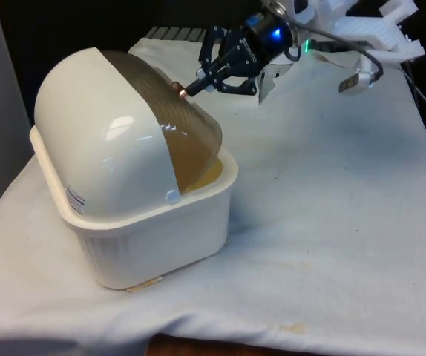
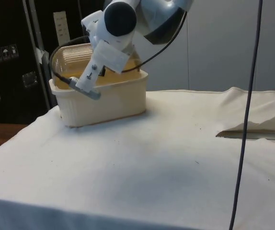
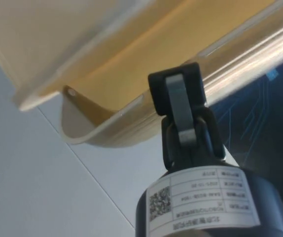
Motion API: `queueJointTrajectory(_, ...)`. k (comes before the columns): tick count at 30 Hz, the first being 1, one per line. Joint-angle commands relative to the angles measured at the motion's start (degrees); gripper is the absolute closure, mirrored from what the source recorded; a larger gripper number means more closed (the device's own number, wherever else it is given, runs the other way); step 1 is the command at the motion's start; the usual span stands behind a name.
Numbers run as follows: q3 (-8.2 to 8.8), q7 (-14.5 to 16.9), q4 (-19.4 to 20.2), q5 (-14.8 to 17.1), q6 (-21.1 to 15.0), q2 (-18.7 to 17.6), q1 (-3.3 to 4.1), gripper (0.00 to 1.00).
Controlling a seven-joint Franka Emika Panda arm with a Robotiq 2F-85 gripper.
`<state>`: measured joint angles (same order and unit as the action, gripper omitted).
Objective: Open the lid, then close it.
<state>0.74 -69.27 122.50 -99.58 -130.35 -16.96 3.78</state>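
A cream bread box (image 1: 170, 226) stands on the white cloth, with a cream dome (image 1: 94, 126) and an amber see-through roll lid (image 1: 183, 130). The lid's lower edge hangs a little above the box rim, so a gap shows the inside. A small copper knob (image 1: 179, 89) sits on the lid's upper part. My gripper (image 1: 196, 84) reaches down to that knob with its fingers drawn together, their tips right at it. In the wrist view the fingers (image 3: 181, 111) lie against the lid's curved edge (image 3: 131, 116). The side view has the box (image 2: 113, 98) and lid (image 2: 70, 55) partly behind my arm.
Open cloth stretches from the box to the front view's right. The table's near edge (image 1: 220, 345) runs just below the box. In the side view a dark cable (image 2: 246, 120) hangs down and the cloth has a raised fold (image 2: 252, 132).
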Motion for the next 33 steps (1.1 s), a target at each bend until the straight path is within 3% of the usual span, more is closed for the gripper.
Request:
queueJointTrajectory(1,0.23,0.23,0.23,-0.74,-0.23,0.63,-0.17,1.00)
queueJointTrajectory(9,1.03,0.23,-0.11,-1.26,0.52,1.60,0.00,1.00)
queueJointTrajectory(16,2.46,0.00,-1.95,-3.04,-0.23,1.38,-0.34,1.00)
queueJointTrajectory(19,2.58,0.23,-1.83,-2.29,0.52,1.55,-0.06,1.00)
queueJointTrajectory(25,3.44,-2.06,-4.18,-4.35,0.11,-0.46,-0.29,1.00)
queueJointTrajectory(27,3.44,-1.49,-3.84,-3.55,0.74,-0.17,-0.06,1.00)
queueJointTrajectory(33,4.47,-2.35,-6.82,-4.58,0.11,-1.78,-0.29,1.00)
